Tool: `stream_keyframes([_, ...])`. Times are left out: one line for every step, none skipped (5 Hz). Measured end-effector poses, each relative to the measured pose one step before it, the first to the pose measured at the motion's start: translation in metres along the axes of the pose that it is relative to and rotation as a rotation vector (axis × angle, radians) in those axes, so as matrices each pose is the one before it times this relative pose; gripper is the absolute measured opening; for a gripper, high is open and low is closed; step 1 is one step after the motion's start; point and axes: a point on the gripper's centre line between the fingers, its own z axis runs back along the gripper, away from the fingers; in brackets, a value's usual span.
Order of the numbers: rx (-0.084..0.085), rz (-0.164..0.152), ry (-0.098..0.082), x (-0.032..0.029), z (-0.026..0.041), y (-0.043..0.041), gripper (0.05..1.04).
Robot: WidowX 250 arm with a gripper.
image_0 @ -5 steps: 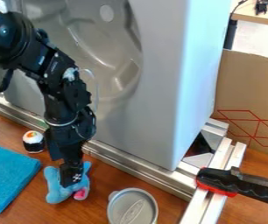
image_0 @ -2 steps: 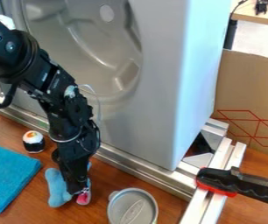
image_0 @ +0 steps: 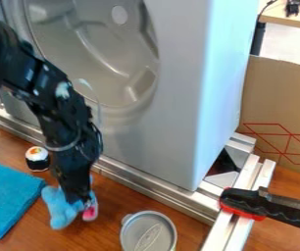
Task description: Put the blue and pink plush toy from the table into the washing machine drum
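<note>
The black gripper (image_0: 81, 197) hangs at the lower left of the camera view, pointing down over a light-blue plush toy (image_0: 60, 210) with a pink part (image_0: 90, 212). It overlaps the middle of the toy and hides some of it. Blue plush shows mostly to the gripper's left, and the pink part lies just at its lower right.
Left of the toy lies a blue cloth (image_0: 7, 198), with a toy sushi roll (image_0: 37, 158) behind. A metal lidded can (image_0: 148, 232) stands to the right. Metal rails (image_0: 159, 188) and a large grey panel (image_0: 179, 98) rise behind; a black-red handled tool (image_0: 244, 202) rests at right.
Since the earlier frames the arm has shifted, most recently a little left. The toy has moved slightly left and its pink part has shifted up in the view.
</note>
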Motion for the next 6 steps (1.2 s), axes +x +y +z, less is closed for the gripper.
stream_keyframes([0.0680, 0.0298, -0.1418, 0.00708, 0.04476, 0.01013, 0.131])
stream_keyframes([0.0530, 0.0123, -0.1191, 0.01971, 0.04013, 0.02090, 0.118])
stream_keyframes([0.0382, 0.0007, -0.1712, 0.02583, 0.02317, 0.02874, 0.118])
stream_keyframes([-0.0163, 0.0394, -0.1284, 0.02358, -0.01012, 0.02205, 0.118])
stream_keyframes([-0.0413, 0.0378, -0.0891, 0.00856, -0.02249, 0.01234, 0.118])
stream_keyframes([-0.0312, 0.0114, 0.0267, 0.00033, -0.03456, 0.01862, 0.118])
